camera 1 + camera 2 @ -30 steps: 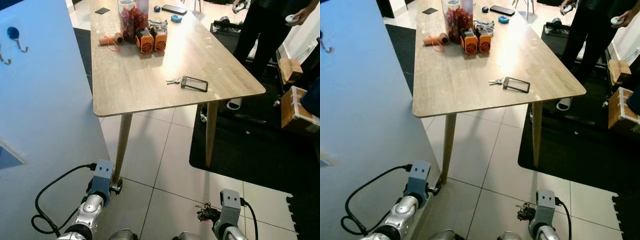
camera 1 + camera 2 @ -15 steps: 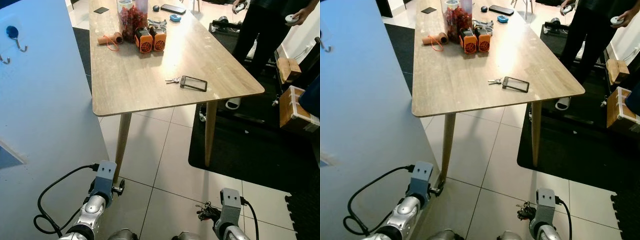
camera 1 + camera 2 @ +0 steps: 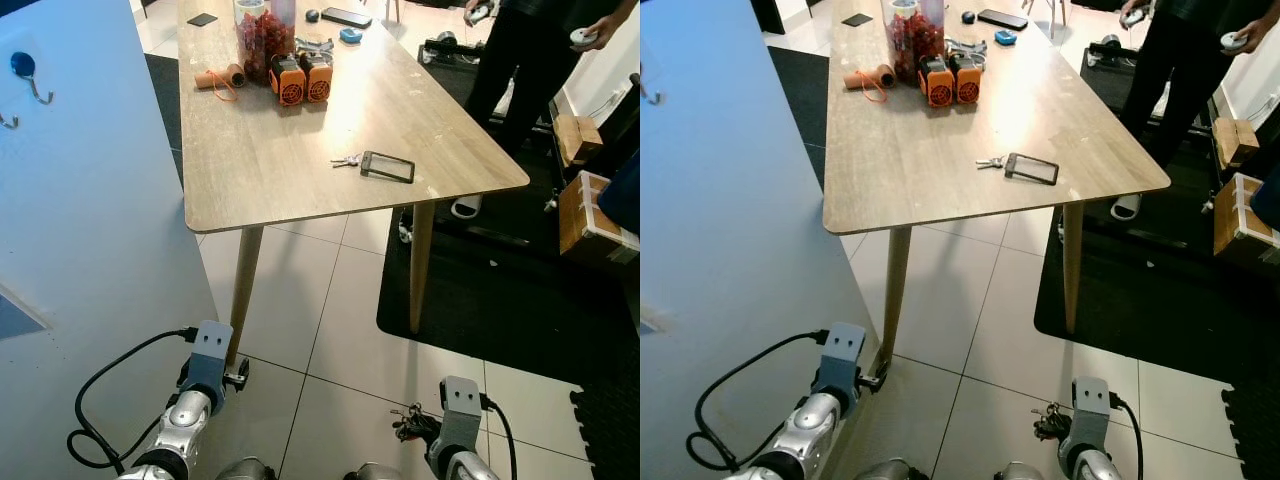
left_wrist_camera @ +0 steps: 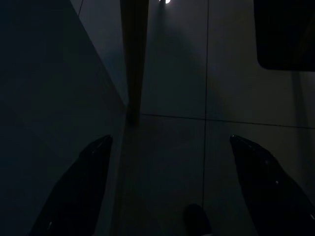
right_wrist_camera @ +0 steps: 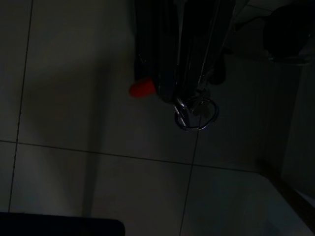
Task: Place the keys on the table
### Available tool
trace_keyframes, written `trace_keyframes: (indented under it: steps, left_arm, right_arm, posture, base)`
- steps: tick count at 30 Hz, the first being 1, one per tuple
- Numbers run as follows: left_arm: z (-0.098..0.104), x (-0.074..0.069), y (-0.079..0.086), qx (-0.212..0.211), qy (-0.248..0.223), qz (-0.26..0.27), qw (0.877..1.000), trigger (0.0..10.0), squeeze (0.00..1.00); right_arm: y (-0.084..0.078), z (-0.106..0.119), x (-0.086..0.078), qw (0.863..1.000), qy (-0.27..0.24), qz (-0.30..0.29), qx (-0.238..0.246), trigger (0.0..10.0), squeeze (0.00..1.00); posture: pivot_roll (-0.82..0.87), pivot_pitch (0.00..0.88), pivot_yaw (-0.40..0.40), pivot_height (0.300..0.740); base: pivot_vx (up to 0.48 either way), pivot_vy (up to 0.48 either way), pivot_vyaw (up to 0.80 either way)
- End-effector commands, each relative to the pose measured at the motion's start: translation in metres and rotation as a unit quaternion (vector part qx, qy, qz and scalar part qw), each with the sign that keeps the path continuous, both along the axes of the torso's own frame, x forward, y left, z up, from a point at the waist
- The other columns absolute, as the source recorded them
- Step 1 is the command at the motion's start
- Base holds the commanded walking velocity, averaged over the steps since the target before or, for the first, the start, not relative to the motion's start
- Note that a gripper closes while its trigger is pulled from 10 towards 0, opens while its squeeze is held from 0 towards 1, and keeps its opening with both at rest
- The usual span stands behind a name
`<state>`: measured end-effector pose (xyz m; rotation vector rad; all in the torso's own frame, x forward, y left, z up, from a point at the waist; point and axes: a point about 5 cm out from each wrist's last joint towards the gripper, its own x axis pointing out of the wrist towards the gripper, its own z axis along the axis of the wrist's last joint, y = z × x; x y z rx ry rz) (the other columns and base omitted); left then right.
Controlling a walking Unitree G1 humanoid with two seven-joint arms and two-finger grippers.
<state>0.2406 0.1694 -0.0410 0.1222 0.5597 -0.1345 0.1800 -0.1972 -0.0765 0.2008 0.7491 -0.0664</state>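
Low over the tiled floor (image 3: 330,330), the right pincer (image 5: 182,73) grips a bunch of keys (image 5: 196,112), well short of the tabletop (image 3: 270,150); the left pincer (image 4: 172,167) hangs idle, fingers spread, beside a table leg (image 4: 134,54)

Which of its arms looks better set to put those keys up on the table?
The right. The right gripper is already shut on the keys, which dangle low above the floor tiles. The left gripper is open with nothing in it. The table is ahead.

No legible txt, labels, brands or nos. on anything in view.
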Motion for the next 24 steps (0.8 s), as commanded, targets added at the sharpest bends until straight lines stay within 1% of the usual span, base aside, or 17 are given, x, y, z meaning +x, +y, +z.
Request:
trace_keyframes:
  steps: [1,11,15,18,19,24]
  left_arm:
    - [-0.005,-0.006,-0.004,-0.005,0.013,0.001,1.0,10.0,0.0]
    - [-0.005,-0.006,-0.005,-0.003,0.013,-0.001,1.0,10.0,0.0]
    - [-0.005,-0.006,-0.003,0.003,0.013,-0.011,1.0,10.0,0.0]
    - [-0.004,-0.005,0.001,0.007,0.012,-0.016,1.0,10.0,0.0]
    - [-0.003,-0.005,0.004,0.01,0.011,-0.017,1.0,10.0,0.0]
    - [-0.002,-0.004,0.007,0.014,0.01,-0.018,1.0,10.0,0.0]
  right_arm:
    - [-0.002,-0.001,-0.003,1.0,0.007,0.001,-0.002,10.0,0.0]
    - [-0.003,-0.001,-0.002,1.0,0.006,0.002,-0.003,10.0,0.0]
    - [0.001,-0.001,-0.001,1.0,0.004,-0.003,0.002,10.0,0.0]
    - [0.006,-0.003,-0.003,1.0,0.006,-0.006,0.008,10.0,0.0]
    - [0.009,-0.004,-0.005,1.0,0.009,-0.008,0.012,10.0,0.0]
    - [0.014,-0.006,-0.009,1.0,0.013,-0.009,0.016,10.0,0.0]
  posture:
    - [0.03,0.084,-0.033,0.74]
    - [0.03,0.084,-0.03,0.74]
    - [0.04,0.087,-0.015,0.74]
    - [0.06,0.092,0.002,0.74]
    - [0.06,0.092,0.007,0.74]
    - [0.06,0.092,0.009,0.74]
  base:
    - [0.0,0.0,0.0]
    - [0.0,0.0,0.0]
    - [0.0,0.0,0.0]
    - [0.0,0.0,0.0]
    - [0.0,0.0,0.0]
    - [0.0,0.0,0.0]
